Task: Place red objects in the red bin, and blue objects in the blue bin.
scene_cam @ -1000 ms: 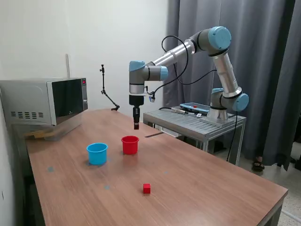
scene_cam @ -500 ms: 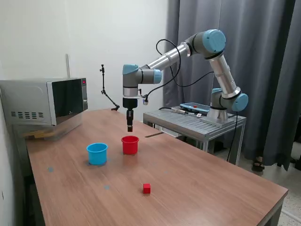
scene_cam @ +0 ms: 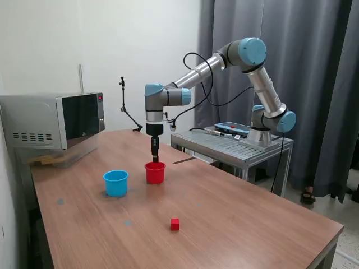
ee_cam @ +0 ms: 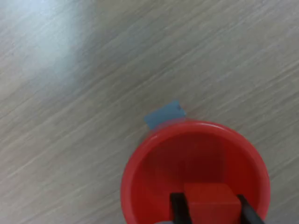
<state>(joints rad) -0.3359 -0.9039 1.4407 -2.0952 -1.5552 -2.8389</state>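
The arm has swung toward the exterior view's left and come down over the last second, so the gripper [scene_cam: 155, 159] now hangs just above the red cup [scene_cam: 155, 172]. A second ago it stood higher and off to the cup's right in that view. From the wrist, the fingers [ee_cam: 176, 210] are clamped on a red cube [ee_cam: 209, 201], which sits over the cup's mouth [ee_cam: 140, 168], roughly at its middle. That looks like the carry is done and only the release is left. A second red cube [scene_cam: 175, 224] lies on the table [scene_cam: 252, 224], well apart from both cups. The blue cup [scene_cam: 115, 182] stands beside the red one. I see no blue cubes on the table; whether they are inside the blue cup I cannot tell.
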